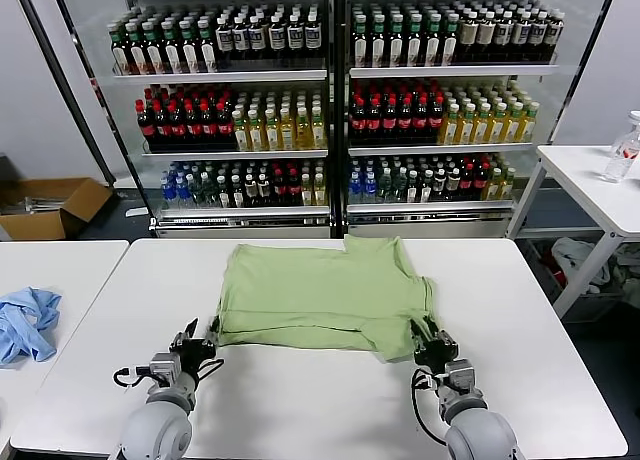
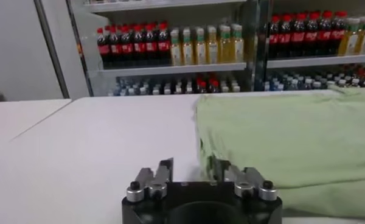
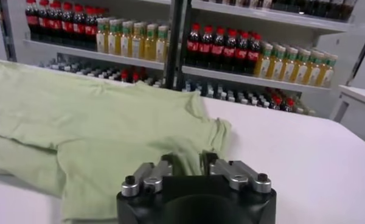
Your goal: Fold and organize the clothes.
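Head view with both wrist views. The shirt (image 1: 325,295), light green and lying flat with no print showing, lies at the centre of the white table (image 1: 300,405); the near part appears already turned over once, giving a doubled band along the 6 o'clock edge, and a sleeve juts out at the 4 o'clock corner. The collar end points toward 3 o'clock.

The left gripper (image 1: 200,337) sits at the 8 o'clock corner of the shirt. In its wrist view its jaws stand parted, released, with the corner of the cloth (image 2: 280,140) just ahead of one fingertip; nothing is held.

The right gripper (image 1: 428,335) sits at the 4 o'clock corner. Its jaws are also parted; the sleeve edge (image 3: 188,143) lies at or between the fingertips, but whether the cloth is pinched cannot be told, and no clamping is evident.

A light blue garment (image 1: 25,323) lies crumpled on the neighbouring table at 9 o'clock, well apart from the work.

Progress, as a judgement: the task is at an early to middle stage. One lengthwise fold seems made; the sleeves remain out, and further folds into a compact stack are left to do.
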You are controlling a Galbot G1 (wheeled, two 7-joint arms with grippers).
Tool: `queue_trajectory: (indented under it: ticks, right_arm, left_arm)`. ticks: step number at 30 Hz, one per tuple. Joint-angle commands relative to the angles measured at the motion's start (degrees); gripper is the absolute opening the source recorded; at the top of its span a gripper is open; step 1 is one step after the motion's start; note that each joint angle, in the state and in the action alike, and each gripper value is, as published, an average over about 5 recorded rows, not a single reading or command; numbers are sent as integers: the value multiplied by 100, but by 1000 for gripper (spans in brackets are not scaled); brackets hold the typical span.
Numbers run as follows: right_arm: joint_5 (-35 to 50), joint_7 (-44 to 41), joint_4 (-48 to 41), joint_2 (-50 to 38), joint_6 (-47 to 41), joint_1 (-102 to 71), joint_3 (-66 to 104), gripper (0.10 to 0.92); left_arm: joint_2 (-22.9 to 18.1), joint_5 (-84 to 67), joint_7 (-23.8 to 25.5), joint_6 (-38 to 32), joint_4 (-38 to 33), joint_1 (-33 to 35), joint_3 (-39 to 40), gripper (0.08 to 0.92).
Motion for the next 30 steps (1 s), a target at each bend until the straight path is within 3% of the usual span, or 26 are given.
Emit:
queue_trajectory:
  ticks: [1, 6, 10, 26, 30]
  right_arm:
    - [154, 108, -64, 21, -76, -155, 97, 609]
    - [751, 258, -350, 33, -487, 59, 69, 750]
    - [1127, 309, -433, 34, -592, 124, 21, 721]
    - [1268, 165, -319, -73, -669, 16, -51, 256]
    - [1255, 105, -48, -155, -696, -216, -13, 177]
  left_arm:
    - [-25, 128, -38, 86, 226, 4, 39, 580]
    - [-18, 105, -18, 236, 431, -141, 82, 726]
    - [25, 11, -15, 241, 489, -186, 97, 771]
    - [158, -912, 320, 444, 203, -25, 37, 329]
    - [200, -1019, 316, 469, -82, 215, -44, 208]
